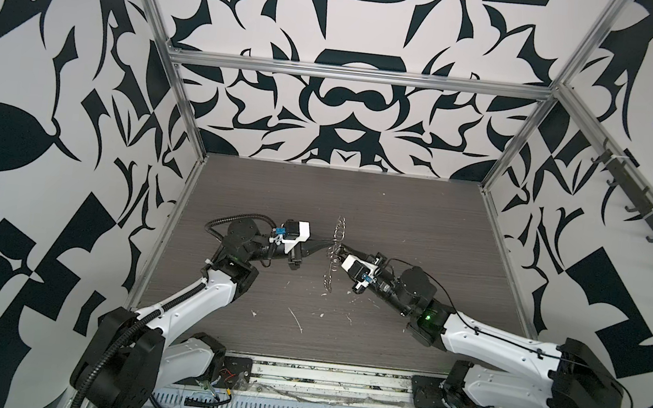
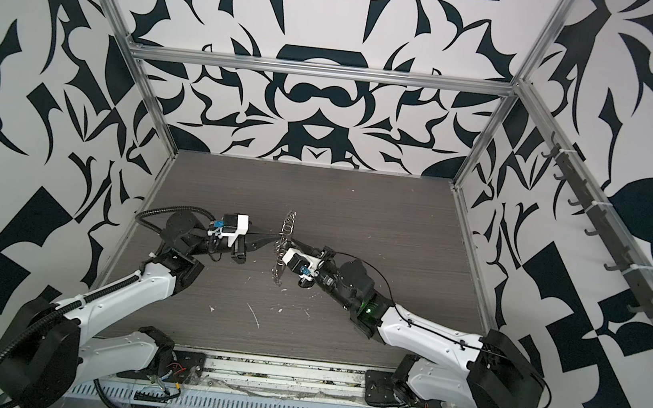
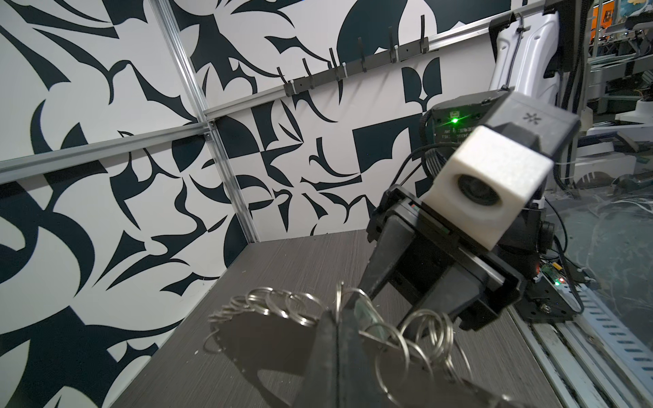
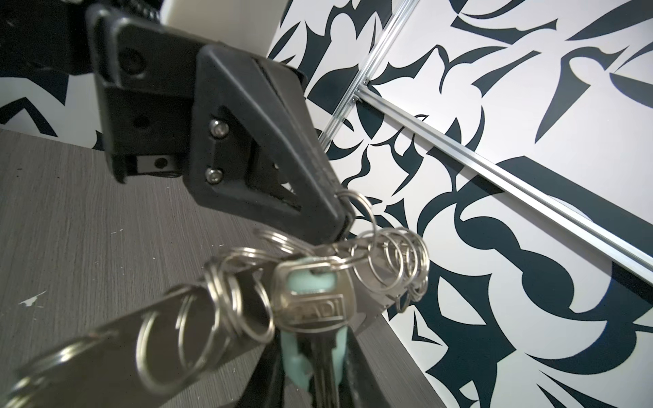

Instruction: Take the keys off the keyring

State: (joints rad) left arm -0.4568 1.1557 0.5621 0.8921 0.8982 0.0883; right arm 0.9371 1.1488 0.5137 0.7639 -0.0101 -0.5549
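Grey woodgrain table, patterned walls. Key, mint-sleeved, threaded among split rings of keyring, held in air over table centre. Right gripper, from 4 o'clock, pinches key sides. Left gripper, from 9 o'clock, pressed together on one ring. White flecks toward 6 o'clock.
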